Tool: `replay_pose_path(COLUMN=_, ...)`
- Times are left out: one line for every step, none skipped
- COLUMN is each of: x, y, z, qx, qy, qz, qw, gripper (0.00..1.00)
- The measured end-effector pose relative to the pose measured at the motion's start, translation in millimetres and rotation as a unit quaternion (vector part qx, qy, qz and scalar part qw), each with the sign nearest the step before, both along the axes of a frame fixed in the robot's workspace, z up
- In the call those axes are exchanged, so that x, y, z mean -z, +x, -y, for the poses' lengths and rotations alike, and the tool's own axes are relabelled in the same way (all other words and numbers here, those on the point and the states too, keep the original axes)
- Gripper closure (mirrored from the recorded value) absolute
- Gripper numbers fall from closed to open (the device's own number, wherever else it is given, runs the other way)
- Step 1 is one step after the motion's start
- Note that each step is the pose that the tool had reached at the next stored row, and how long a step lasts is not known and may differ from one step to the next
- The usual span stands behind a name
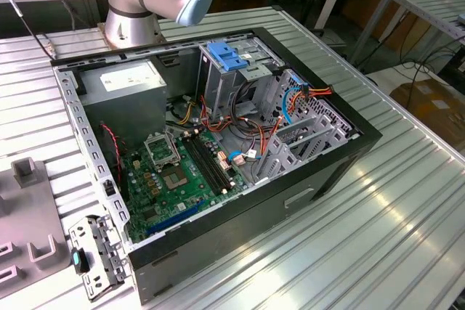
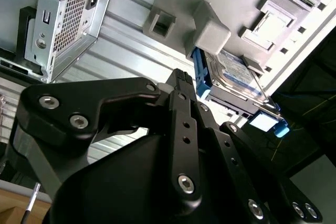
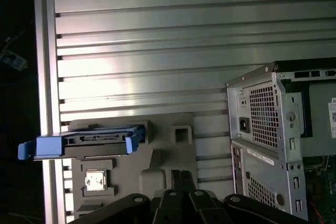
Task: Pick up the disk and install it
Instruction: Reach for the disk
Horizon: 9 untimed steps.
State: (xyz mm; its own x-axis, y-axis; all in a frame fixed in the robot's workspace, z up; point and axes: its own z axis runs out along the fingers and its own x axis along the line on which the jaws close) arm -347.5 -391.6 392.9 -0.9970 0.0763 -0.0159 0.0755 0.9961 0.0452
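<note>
The disk (image 2: 231,74) is a silver-grey drive with a white-and-blue label and blue side rails. It rests in a grey fixture plate (image 2: 220,3) on the ribbed metal table. In the first wrist view the disk (image 3: 86,144) shows edge-on, near the table's edge. My gripper (image 3: 178,176) hangs above the fixture, off to one side of the disk and apart from it. Its two black fingers lie close together with nothing between them. In the second wrist view the gripper (image 2: 181,80) ends short of the disk's blue rail.
An open computer case (image 1: 312,179) lies on the table with its motherboard, cables and a blue bracket (image 1: 229,56) atop the drive cage exposed. Its rear panel (image 3: 268,129) stands close beside the fixture plate (image 1: 29,208). The arm's base (image 1: 134,12) rises behind the case.
</note>
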Motion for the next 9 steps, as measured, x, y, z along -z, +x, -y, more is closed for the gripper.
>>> replay_pose_path(x=0.0, y=-2.8, z=-0.6, qx=0.0, qy=0.0, qz=0.0, qw=1.0, gripper=0.89)
replay_pose_path(x=0.0, y=-5.7, z=-1.1, qx=0.0, qy=0.0, qz=0.0, qw=1.0, gripper=0.89)
replay_pose_path(x=0.0, y=-7.5, z=-1.4, qx=0.0, qy=0.0, qz=-0.0001, qw=1.0, gripper=0.89)
replay_pose_path(x=0.0, y=-9.7, z=-1.9, qx=0.0, qy=0.0, qz=0.0, qw=1.0, gripper=0.89)
replay_pose_path(x=0.0, y=-12.3, z=-2.6, qx=0.0, qy=0.0, qz=0.0, qw=1.0, gripper=0.89)
replay_pose_path(x=0.1, y=-15.8, z=-3.5, qx=0.0, qy=0.0, qz=0.0, qw=1.0, gripper=0.89)
replay_pose_path(x=0.1, y=-18.7, z=-4.5, qx=0.0, qy=0.0, qz=0.0, qw=1.0, gripper=0.89)
replay_pose_path(x=0.3, y=-26.1, z=-8.2, qx=0.0, qy=0.0, qz=0.0001, qw=1.0, gripper=0.89)
replay_pose_path(x=0.6, y=-31.2, z=-10.5, qx=0.0, qy=0.0, qz=0.0001, qw=1.0, gripper=0.89)
